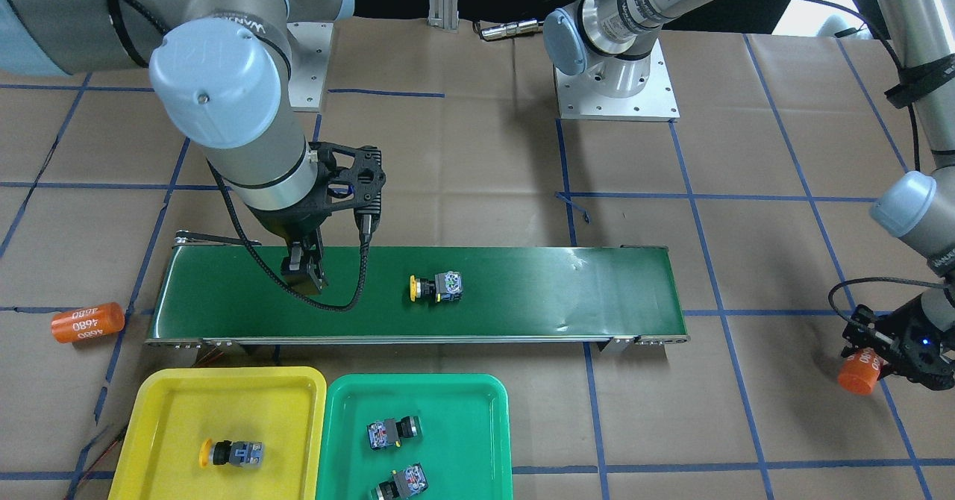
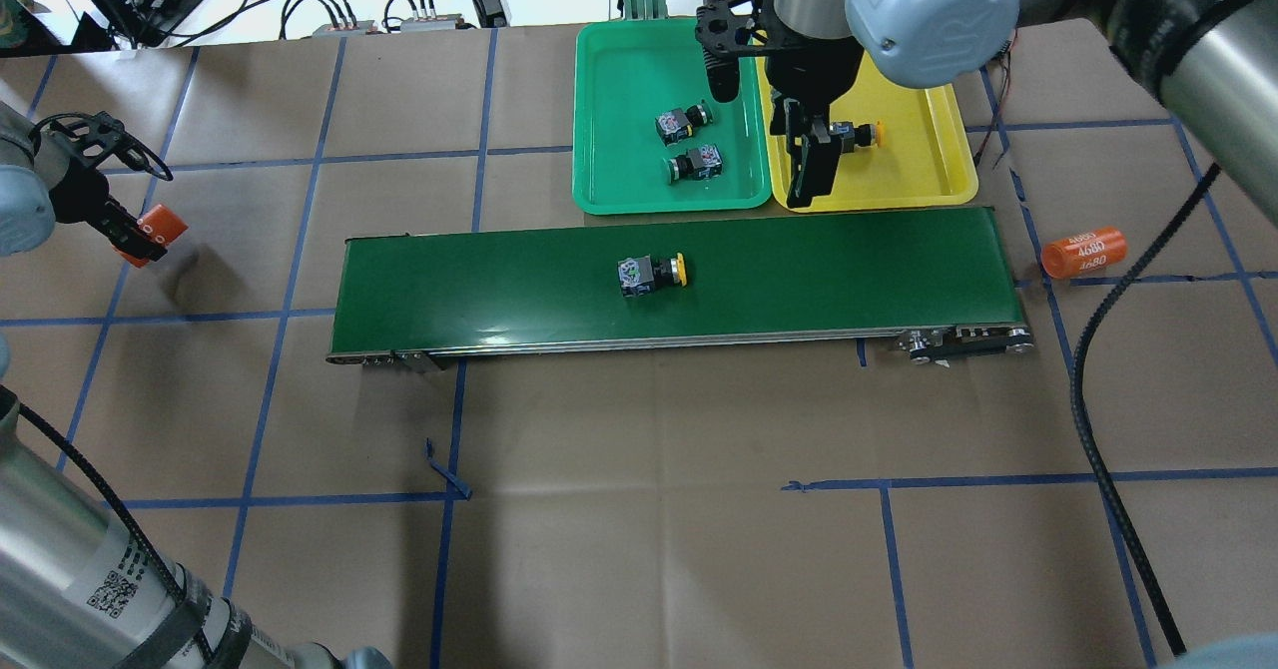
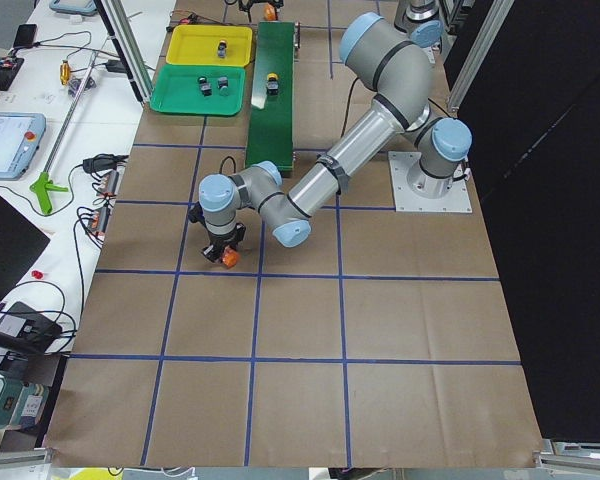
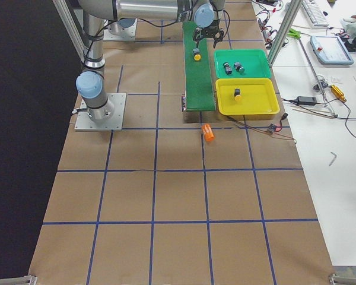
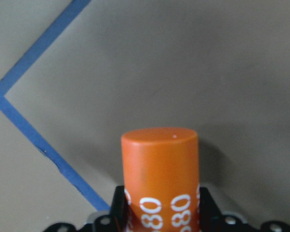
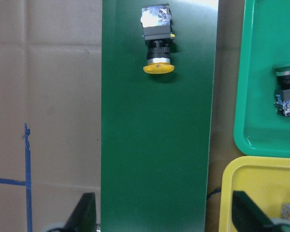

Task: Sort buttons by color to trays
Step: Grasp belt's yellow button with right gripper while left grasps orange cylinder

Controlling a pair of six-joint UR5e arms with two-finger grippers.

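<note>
A small yellow-capped push-button switch (image 1: 436,288) lies on its side midway along the long dark green conveyor belt (image 1: 567,291), the right gripper (image 1: 306,275) hanging near it, fingers spread wide and empty. Light, hard and apt to roll on its round cap, it looks best pinched across its blocky black-grey body. Well apart, the left gripper (image 2: 138,235) clamps an orange cylinder marked 4680 (image 5: 159,169).

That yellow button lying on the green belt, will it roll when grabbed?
Probably not far: the yellow button lies on its side with a blocky body on the conveyor belt. Its round cap might let it pivot if nudged there. It looks rigid, so gripping the body should likely hold.
</note>
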